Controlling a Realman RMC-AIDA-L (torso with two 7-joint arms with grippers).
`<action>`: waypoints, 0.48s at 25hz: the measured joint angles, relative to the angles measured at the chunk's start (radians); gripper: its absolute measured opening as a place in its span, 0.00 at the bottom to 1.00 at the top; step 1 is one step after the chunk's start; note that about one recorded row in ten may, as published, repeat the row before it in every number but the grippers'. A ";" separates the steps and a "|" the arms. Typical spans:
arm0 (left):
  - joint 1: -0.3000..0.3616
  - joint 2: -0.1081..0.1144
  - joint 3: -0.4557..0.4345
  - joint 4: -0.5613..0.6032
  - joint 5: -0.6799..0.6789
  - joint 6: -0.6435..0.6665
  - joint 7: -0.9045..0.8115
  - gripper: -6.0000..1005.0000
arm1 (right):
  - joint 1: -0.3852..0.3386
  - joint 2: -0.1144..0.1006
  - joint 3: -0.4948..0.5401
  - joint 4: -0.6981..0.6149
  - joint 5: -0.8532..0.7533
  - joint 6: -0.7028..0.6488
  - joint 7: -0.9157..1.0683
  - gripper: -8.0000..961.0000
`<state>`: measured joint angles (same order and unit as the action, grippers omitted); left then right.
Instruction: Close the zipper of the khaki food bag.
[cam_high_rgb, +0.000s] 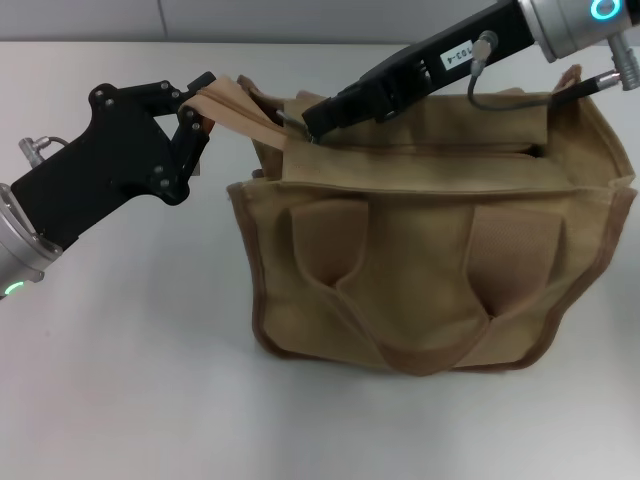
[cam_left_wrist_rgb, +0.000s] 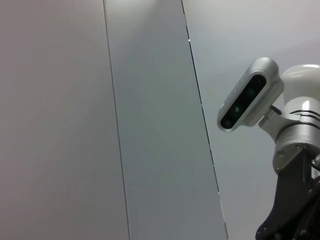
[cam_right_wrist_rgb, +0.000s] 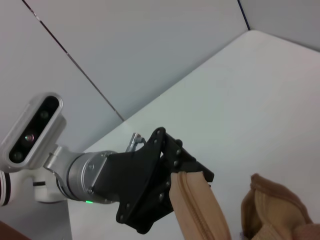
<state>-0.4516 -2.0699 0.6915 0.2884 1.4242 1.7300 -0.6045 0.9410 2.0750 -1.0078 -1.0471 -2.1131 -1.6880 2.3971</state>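
The zipper (cam_high_rgb: 420, 150) runs along the top of the boxy khaki canvas food bag (cam_high_rgb: 430, 260), which I see standing upright on the white counter (cam_high_rgb: 120, 380). My left tool (cam_high_rgb: 196, 112) is clamped on the bag's tan end tab (cam_high_rgb: 232, 108), pulled out toward the left. My right tool (cam_high_rgb: 312, 128) sits at the zipper's left end, closed beside its small silver pull tab (cam_high_rgb: 290, 124).

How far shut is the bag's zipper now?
Cannot tell. The right tool sits at the khaki food bag's left end, where the left tool holds its end tab.
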 joint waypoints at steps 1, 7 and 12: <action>0.000 0.000 0.000 0.000 0.000 0.000 0.000 0.07 | -0.006 -0.001 0.000 -0.011 0.003 0.000 0.000 0.01; 0.000 0.001 0.000 0.000 0.000 -0.001 0.000 0.07 | -0.014 -0.007 0.017 -0.010 0.007 0.002 0.003 0.01; -0.002 0.001 0.000 0.000 0.000 0.001 0.000 0.07 | 0.007 -0.007 0.019 0.045 0.009 0.012 0.001 0.07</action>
<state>-0.4535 -2.0693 0.6919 0.2884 1.4240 1.7307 -0.6044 0.9477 2.0678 -0.9888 -1.0022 -2.1042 -1.6756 2.3985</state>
